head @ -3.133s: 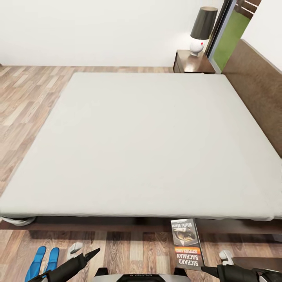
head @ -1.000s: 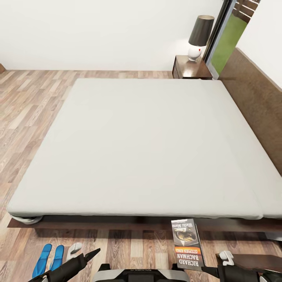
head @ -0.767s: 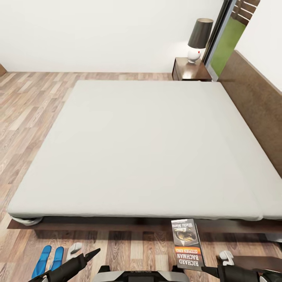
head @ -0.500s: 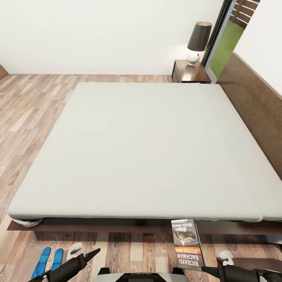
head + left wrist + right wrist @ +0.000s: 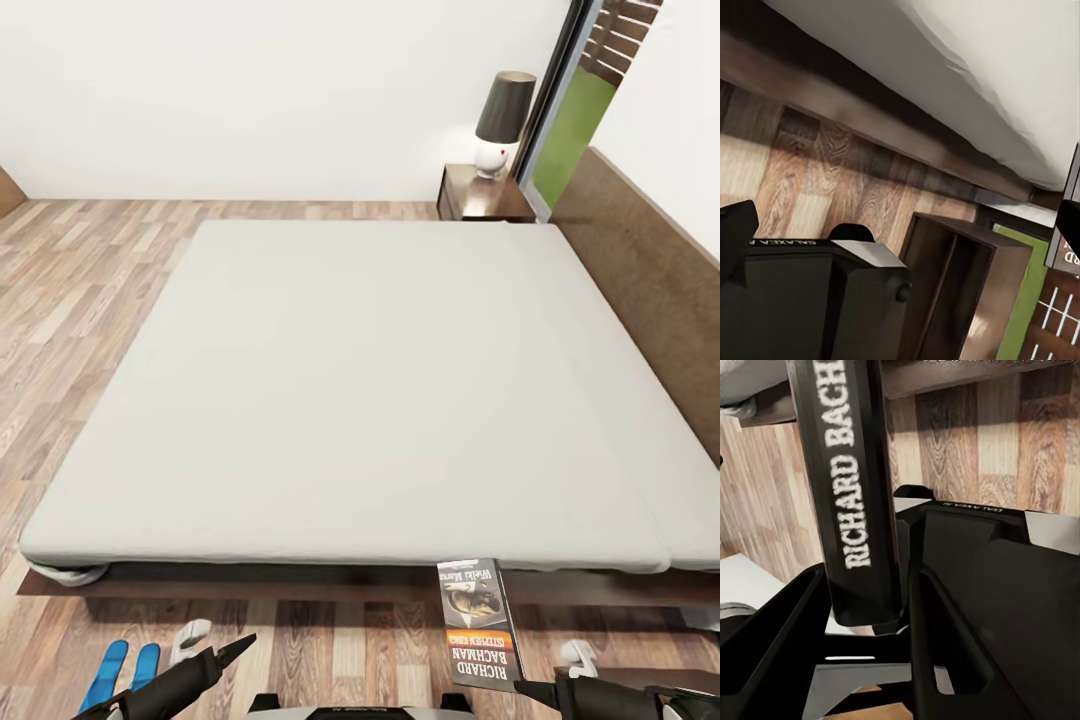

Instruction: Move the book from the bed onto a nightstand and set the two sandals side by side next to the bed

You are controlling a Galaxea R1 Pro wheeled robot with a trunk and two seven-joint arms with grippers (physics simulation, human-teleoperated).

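The right pincer (image 5: 866,607) grips the book (image 5: 478,623), a thin dark paperback with an orange band and white "Richard Bachman" lettering. At 7 o'clock, two blue sandals (image 5: 122,672) lie side by side on the floor; whether the left pincer (image 5: 232,650) is open I cannot tell.

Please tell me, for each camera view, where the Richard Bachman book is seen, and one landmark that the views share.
Head view: the book stands low and right of centre, before the bed frame.
Left wrist view: its edge shows at the far right.
Right wrist view: its spine stands between the right claw's fingers.
Shared landmark: the wood-plank floor.
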